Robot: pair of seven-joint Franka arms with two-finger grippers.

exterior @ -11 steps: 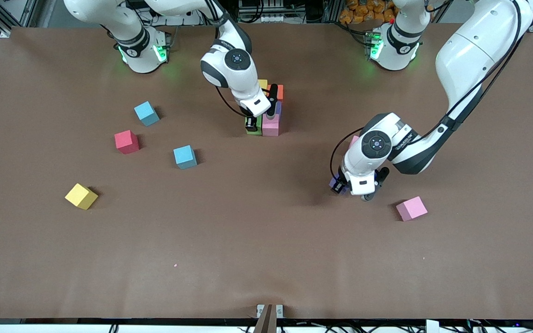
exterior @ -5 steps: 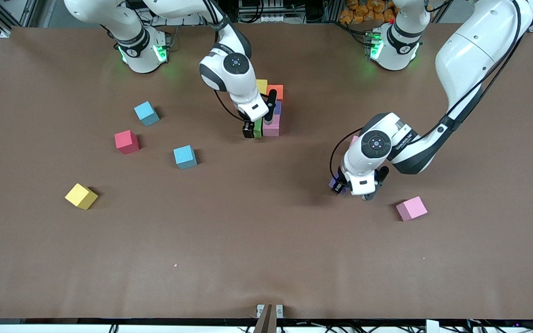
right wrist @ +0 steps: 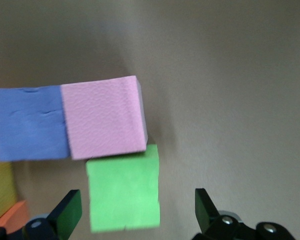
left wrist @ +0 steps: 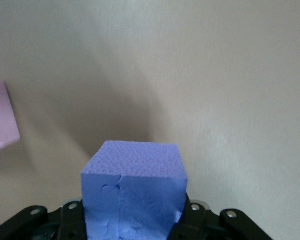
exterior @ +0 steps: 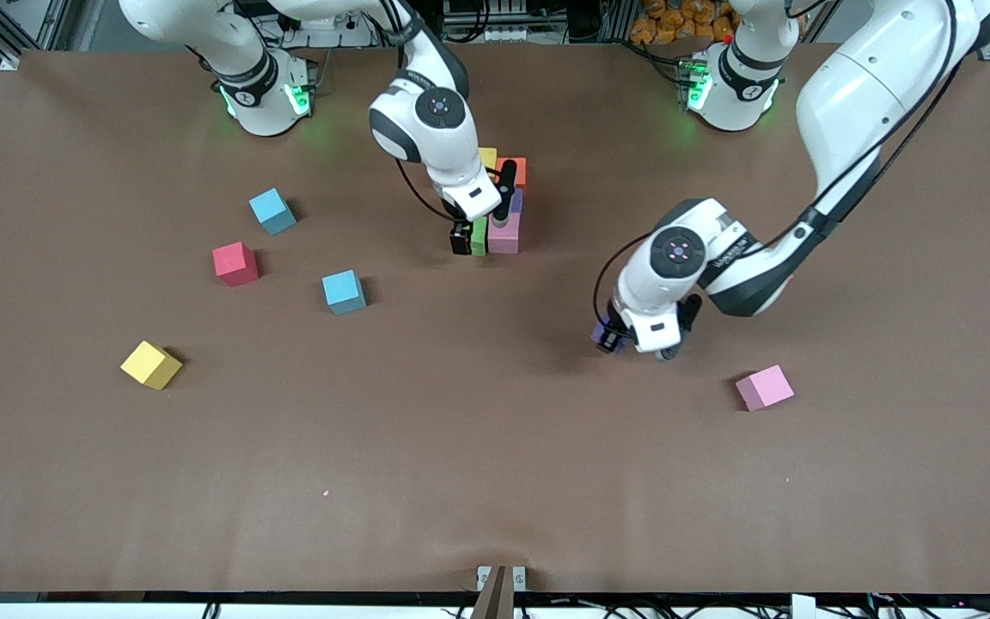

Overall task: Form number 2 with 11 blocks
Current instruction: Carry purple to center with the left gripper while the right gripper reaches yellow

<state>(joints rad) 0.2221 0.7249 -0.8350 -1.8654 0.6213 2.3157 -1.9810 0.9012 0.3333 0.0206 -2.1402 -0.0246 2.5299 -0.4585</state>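
The half-built 2 (exterior: 499, 202) sits mid-surface, close to the arm bases: yellow, orange, purple, pink cubes plus a green cube (exterior: 479, 237) on its right-arm side. The right tool (exterior: 483, 215) hangs right over that green one, fingers spread wide, not gripping anything. The left tool (exterior: 628, 337) is up over bare surface (exterior: 495, 447), pinching a purple cube (left wrist: 134, 192). Loose pink cube (exterior: 764, 387) lies nearby, closer to the front camera.

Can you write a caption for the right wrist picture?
The open right gripper sits around the green block, placed beside the pink block and purple block.
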